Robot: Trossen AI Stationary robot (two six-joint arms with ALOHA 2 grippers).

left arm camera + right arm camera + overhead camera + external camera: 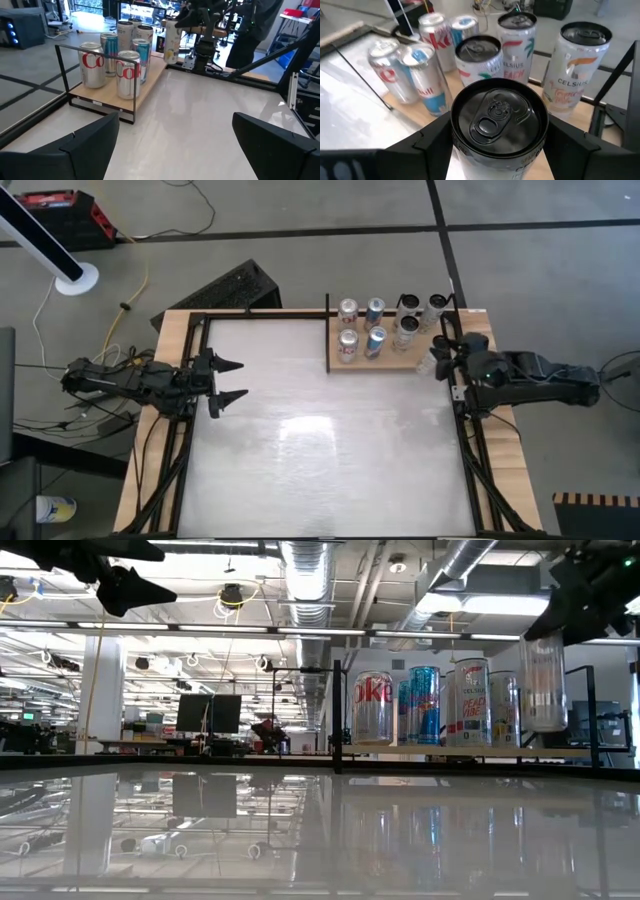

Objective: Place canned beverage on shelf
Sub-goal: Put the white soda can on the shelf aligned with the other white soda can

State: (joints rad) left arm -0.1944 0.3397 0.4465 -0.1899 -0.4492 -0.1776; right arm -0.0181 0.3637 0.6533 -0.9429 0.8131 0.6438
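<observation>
The shelf (392,361), a light wooden board with black rails, lies at the table's far right and carries several upright cans (348,345) on their bases. My right gripper (437,362) is at the shelf's right end, shut on a pale canned beverage (545,680) with a black top (497,117). The can hangs just above the board (470,750). In the left wrist view the same can (172,40) shows beyond the standing cans. My left gripper (232,383) is open near the table's left edge, high up, with nothing between its fingers. My right gripper pinches the canned beverage between its two fingers (420,145), one on each side of the wall just below the top rim (465,152). The fingers come from the table's right side, slanting downward. The can is upright, lifted clear, hanging below the fingers.
Three tall pale cans (577,65) stand right beside the held can. The shelf's black rail (329,330) rises at its left end. The white tabletop (320,450) stretches between the arms, bounded by a black frame (470,470).
</observation>
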